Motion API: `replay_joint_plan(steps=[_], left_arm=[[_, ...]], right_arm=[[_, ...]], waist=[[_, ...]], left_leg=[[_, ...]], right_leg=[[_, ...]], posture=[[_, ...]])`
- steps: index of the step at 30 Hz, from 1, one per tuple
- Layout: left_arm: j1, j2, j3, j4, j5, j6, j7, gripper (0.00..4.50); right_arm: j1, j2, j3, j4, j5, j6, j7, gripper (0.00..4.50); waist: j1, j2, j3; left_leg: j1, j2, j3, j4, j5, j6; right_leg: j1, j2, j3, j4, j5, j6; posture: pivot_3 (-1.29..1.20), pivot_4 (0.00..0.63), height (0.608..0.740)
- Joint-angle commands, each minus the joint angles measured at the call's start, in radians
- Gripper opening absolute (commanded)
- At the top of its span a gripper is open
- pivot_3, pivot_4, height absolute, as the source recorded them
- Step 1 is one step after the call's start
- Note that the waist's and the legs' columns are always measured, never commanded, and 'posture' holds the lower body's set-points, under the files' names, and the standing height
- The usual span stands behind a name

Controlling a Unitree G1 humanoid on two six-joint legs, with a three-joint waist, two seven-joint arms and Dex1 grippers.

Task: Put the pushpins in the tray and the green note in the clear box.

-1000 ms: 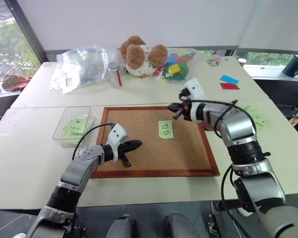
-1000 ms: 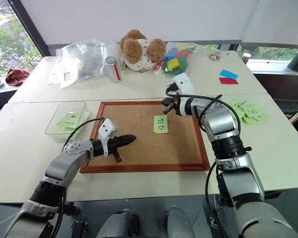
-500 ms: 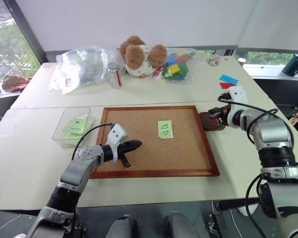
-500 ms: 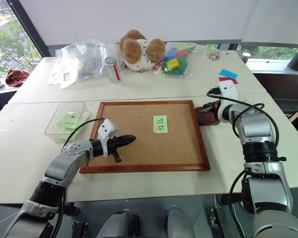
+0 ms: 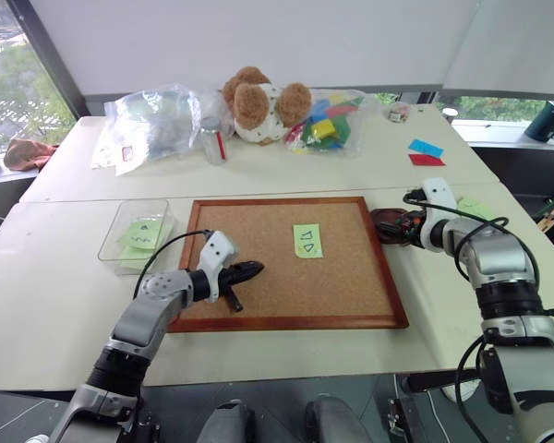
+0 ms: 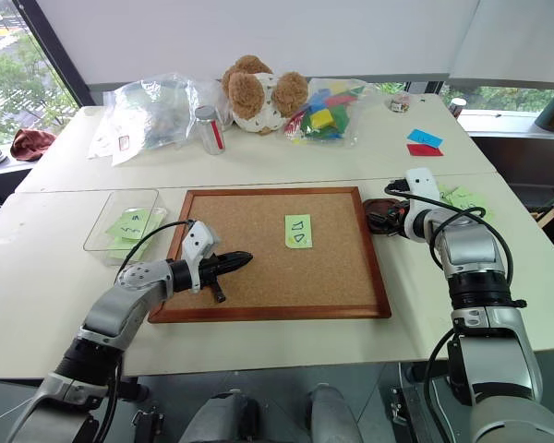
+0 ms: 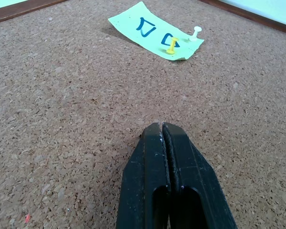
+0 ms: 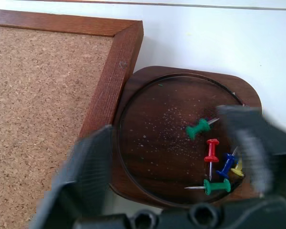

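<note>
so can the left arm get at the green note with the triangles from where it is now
Probably yes. The left gripper sits shut over the corkboard, and only bare cork lies between it and the green note. But a yellow pushpin and a white pushpin are on the note's near end.

corkboard (image 5: 286,268), teddy bear (image 5: 258,101), plastic bags (image 5: 152,120)

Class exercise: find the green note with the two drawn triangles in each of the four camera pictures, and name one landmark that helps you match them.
Left eye view: green note on the corkboard, right of centre.
Right eye view: same note, mid-board.
Left wrist view: note ahead of the shut left gripper, a yellow and a white pushpin at its edge.
Right wrist view: not in it.
Shared landmark: the corkboard's wooden frame.
</note>
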Motion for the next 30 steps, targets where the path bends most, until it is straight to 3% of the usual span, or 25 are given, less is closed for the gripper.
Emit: replay_joint_plan(steps=[1, 7, 18, 21, 24, 30], left_arm=[[0.039, 0.018, -0.016, 0.036, 0.032, 0.037, 0.000, 0.02], [0.033, 0.013, -0.020, 0.038, 0.034, 0.037, 0.000, 0.02], [0.025, 0.012, -0.018, 0.041, 0.032, 0.037, -0.002, 0.02], [0.023, 0.014, -0.016, 0.044, 0.032, 0.036, -0.003, 0.02], [0.024, 0.015, -0.015, 0.041, 0.031, 0.038, -0.003, 0.02], [0.027, 0.016, -0.012, 0.035, 0.031, 0.041, 0.000, 0.02]], right_arm=[[-0.032, -0.017, -0.020, -0.055, 0.013, 0.000, 0.012, 4.46], [-0.029, -0.034, -0.010, -0.179, 0.044, 0.047, 0.060, 4.46], [0.105, 0.019, 0.117, -0.621, 0.165, 0.181, 0.162, 4.46], [0.128, 0.030, 0.140, -0.643, 0.165, 0.183, 0.150, 3.67], [0.137, 0.035, 0.161, -0.644, 0.162, 0.181, 0.138, 2.27], [0.157, 0.050, 0.210, -0.602, 0.139, 0.143, 0.126, 2.27]], waist=[[0.000, 0.000, 0.000], [0.001, 0.000, 0.000], [0.004, 0.000, 0.000], [0.003, 0.000, 0.000], [0.004, 0.000, 0.000], [0.003, 0.000, 0.000]], left_leg=[[0.000, 0.000, 0.000, 0.000, 0.000, 0.000], [0.000, 0.000, 0.000, 0.000, 0.000, 0.000], [0.000, 0.000, 0.000, 0.000, 0.000, 0.001], [0.000, 0.000, 0.000, 0.000, 0.000, 0.001], [0.000, 0.000, 0.000, 0.000, 0.000, 0.001], [0.000, 0.000, 0.000, 0.000, 0.000, 0.001]], right_leg=[[0.000, 0.000, 0.000, 0.000, 0.000, 0.000], [0.000, 0.000, 0.000, 0.000, 0.000, 0.000], [0.000, 0.000, 0.000, -0.001, 0.000, 0.000], [0.000, 0.000, 0.000, -0.001, 0.000, 0.000], [0.000, -0.001, 0.000, -0.001, 0.000, 0.000], [0.000, -0.001, 0.000, -0.001, 0.000, 0.000]], posture=[[0.00, 0.150, 0.740], [0.00, 0.150, 0.740], [0.00, 0.150, 0.740], [0.00, 0.150, 0.740], [0.00, 0.150, 0.740], [0.00, 0.150, 0.740]])
